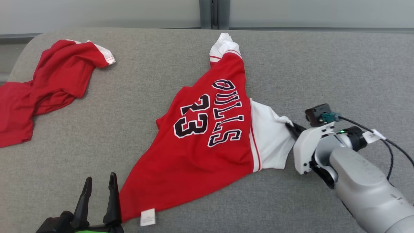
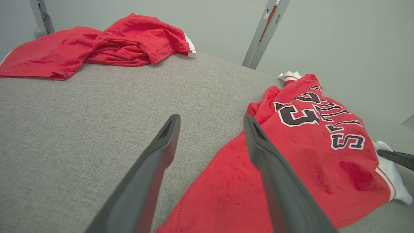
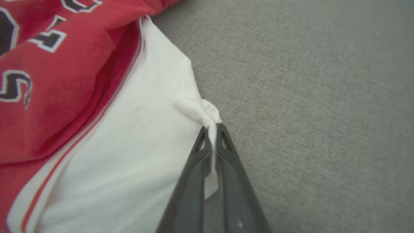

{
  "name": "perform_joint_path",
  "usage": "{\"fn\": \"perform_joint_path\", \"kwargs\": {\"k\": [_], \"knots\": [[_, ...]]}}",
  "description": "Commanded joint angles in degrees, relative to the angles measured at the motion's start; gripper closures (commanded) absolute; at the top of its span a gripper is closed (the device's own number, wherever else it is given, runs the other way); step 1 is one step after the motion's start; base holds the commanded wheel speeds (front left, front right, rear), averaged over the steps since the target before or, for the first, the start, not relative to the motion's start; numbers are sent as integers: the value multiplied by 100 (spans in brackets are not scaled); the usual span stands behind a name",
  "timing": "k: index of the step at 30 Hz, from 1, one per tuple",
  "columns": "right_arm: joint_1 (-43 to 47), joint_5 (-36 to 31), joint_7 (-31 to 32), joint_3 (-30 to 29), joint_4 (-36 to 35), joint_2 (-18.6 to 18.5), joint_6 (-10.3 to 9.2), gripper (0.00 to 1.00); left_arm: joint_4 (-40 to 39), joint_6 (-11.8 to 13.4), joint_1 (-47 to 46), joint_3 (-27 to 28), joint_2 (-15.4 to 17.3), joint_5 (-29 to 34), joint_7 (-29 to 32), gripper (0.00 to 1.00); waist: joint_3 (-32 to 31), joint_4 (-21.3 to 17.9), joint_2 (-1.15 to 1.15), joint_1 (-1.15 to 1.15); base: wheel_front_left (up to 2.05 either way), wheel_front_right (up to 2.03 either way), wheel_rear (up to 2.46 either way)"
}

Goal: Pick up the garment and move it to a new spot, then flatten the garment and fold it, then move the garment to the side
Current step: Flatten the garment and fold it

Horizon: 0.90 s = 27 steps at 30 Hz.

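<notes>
Pinching the white sleeve tip [image 3: 194, 110] of the red printed fabric jersey [image 1: 200, 152], the right gripper [image 3: 212, 127] should lift slowly lest the cloth slip.

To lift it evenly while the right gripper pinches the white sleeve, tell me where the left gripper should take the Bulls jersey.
On the Bulls jersey, probably the red hem corner by the white tag, approached from its left edge: it tapers to a free, flat point beside the open left gripper, opposite the white sleeve in the right gripper.
</notes>
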Motion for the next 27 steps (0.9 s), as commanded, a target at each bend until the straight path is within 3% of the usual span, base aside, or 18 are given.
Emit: {"fn": "perform_joint_path", "kwargs": {"k": [1,11,18,19,20,21,22,27], "knots": [[-77,117,-140,-140,41,-133,-10,100,-22,2,40,32,-10,73,-3,0,-69,-119,0,0,0,0,0],[281,165,-523,-1035,444,-544,-10,100,11,2,224,-90,-44,116,-3,0,-250,-661,0,0,0,0,0],[385,-164,-833,-1605,931,-393,-10,100,109,2,152,-183,-52,102,-3,0,-284,-847,0,0,0,0,0],[362,-225,-903,-1686,1011,-344,-10,96,130,2,138,-205,-53,105,-3,0,-292,-855,0,0,0,0,0],[352,-286,-942,-1741,1073,-306,-10,73,150,2,130,-227,-54,110,-3,0,-307,-853,0,0,0,0,0],[345,-357,-976,-1796,1152,-258,-10,47,183,2,114,-251,-54,117,-3,0,-330,-847,0,0,0,0,0],[343,-409,-1004,-1838,1211,-223,-10,0,206,2,99,-269,-54,122,-3,0,-354,-837,0,0,0,0,0],[410,-932,-1353,-2085,1359,-302,-10,0,238,2,144,-266,-54,149,-3,0,-556,-774,0,0,0,0,0]]}}
